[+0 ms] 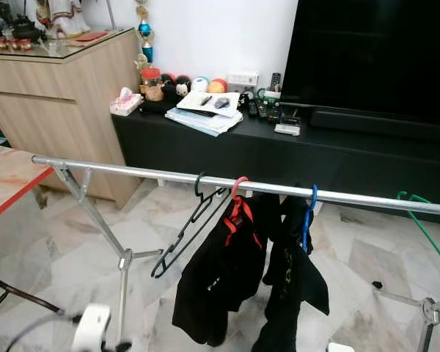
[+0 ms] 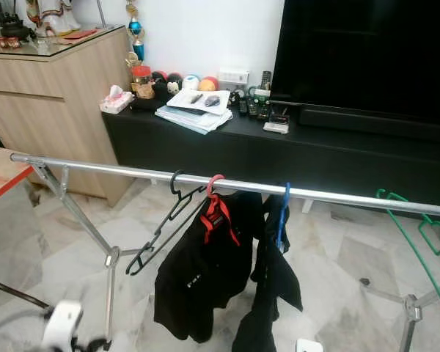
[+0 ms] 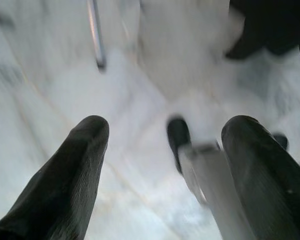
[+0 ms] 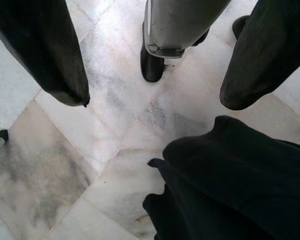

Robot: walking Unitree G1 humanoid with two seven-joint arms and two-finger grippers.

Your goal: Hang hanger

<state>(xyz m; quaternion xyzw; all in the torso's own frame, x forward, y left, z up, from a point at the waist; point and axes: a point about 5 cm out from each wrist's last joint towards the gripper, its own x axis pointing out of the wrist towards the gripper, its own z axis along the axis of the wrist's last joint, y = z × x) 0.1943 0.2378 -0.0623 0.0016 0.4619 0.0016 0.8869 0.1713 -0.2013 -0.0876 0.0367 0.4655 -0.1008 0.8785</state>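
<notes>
While both arms hung low, the left claw (image 3: 162,165) stood released above the marble floor (image 3: 50,75). The right claw (image 4: 155,65) was released, with black clothing (image 4: 240,185) just beneath it.

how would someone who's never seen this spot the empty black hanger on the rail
Find the long silver metal rail running across the room in front of the black TV console. Three hangers hook near its middle; the bare black plastic hanger is the leftmost, swinging at a slant. Unlike the red hanger and blue hanger beside it, it carries no clothes.
</notes>
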